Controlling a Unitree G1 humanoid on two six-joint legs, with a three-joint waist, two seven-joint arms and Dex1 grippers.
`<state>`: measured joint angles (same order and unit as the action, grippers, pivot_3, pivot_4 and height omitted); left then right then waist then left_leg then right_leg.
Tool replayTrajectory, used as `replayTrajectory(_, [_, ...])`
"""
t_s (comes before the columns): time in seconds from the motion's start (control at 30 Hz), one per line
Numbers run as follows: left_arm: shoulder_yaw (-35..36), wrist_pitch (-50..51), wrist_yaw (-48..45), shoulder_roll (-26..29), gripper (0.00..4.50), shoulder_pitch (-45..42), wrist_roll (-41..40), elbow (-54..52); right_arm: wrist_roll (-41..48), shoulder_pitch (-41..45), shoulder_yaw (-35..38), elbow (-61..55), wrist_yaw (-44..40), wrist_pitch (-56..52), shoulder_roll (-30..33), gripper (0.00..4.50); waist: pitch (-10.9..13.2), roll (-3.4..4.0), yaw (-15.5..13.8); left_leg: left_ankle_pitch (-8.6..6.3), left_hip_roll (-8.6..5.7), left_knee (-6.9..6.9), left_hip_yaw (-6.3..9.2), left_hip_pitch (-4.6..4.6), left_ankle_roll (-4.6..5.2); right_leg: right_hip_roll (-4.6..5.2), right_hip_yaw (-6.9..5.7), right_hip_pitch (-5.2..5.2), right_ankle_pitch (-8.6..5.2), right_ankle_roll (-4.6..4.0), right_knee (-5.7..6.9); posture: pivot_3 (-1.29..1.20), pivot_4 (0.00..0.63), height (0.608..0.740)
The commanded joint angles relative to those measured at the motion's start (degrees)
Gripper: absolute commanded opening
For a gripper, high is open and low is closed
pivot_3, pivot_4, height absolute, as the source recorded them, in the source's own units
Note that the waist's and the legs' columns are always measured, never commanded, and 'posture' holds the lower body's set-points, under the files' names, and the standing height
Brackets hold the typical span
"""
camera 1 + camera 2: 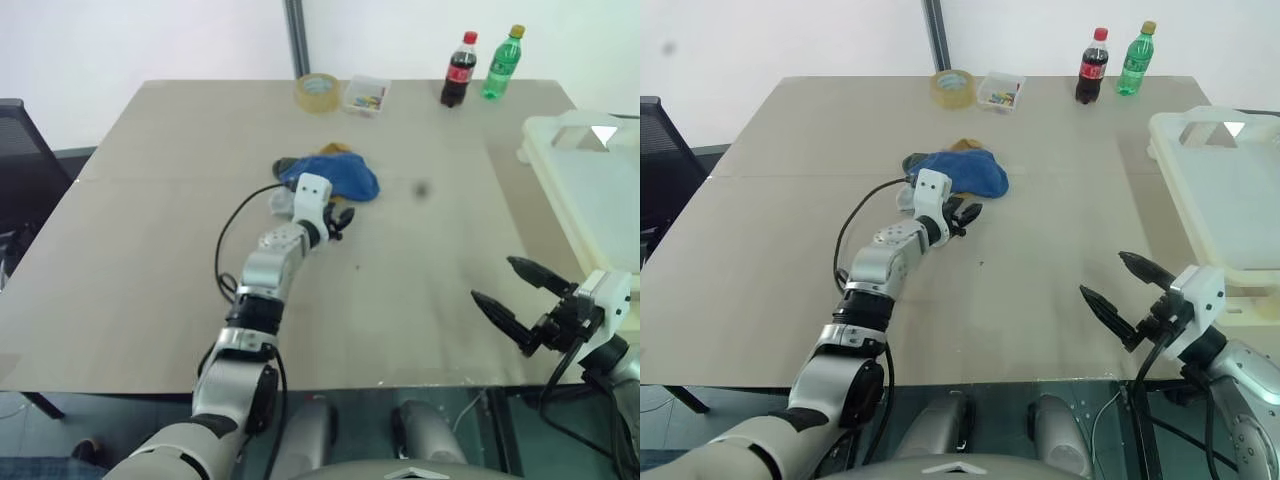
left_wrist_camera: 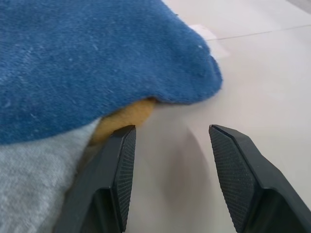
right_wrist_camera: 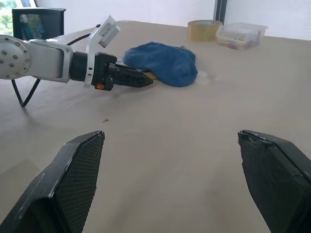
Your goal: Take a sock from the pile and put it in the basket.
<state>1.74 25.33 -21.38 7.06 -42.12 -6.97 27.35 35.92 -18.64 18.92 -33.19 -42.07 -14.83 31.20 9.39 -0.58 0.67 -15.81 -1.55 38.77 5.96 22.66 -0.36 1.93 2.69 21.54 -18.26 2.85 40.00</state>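
The pile lies mid-table, with a blue sock point(image 1: 345, 176) draped over a mustard yellow sock point(image 2: 125, 116) and a light grey sock point(image 2: 29, 189). My left gripper point(image 1: 340, 218) is open at the pile's near edge. One of its fingers point(image 2: 114, 170) rests against the grey and yellow socks, and only bare table shows between the jaws. The pale cream basket point(image 1: 1200, 122) stands at the table's right edge. Low at the front right, my right gripper point(image 1: 492, 280) stands wide open and holds nothing, near the basket's front corner.
Along the far edge stand a tape roll point(image 1: 318, 92), a small clear box of coloured bits point(image 1: 365, 96), a cola bottle point(image 1: 458, 70) and a green bottle point(image 1: 502, 63). A black chair point(image 1: 20, 150) sits off the table's left side.
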Motion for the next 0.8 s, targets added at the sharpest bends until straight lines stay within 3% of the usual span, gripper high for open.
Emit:
replayTrajectory(0.03, [0.6, -3.1, 0.5, -0.5, 2.53, -2.9, -0.5, 1.8, -0.1, 0.0, 0.4, -1.2, 0.4, 0.7, 0.0, 4.5, 0.0, 0.0, 0.0, 0.02, 0.0, 0.0, 0.0, 0.01, -0.03, 0.0, 0.0, 0.0, 0.0, 0.0, 0.0, 0.0, 0.15, 0.74])
replayTrajectory(0.8, [2.8, -4.2, 2.2, -1.7, 2.53, -6.8, -2.9, 8.0, -0.7, -0.1, 0.3, -1.4, 1.2, 0.9, -0.7, 4.5, 0.0, -0.01, 0.0, 0.02, -0.05, 0.0, 0.01, 0.04, -0.03, 0.01, 0.01, 0.03, 0.0, 0.0, 0.0, 0.0, 0.15, 0.74])
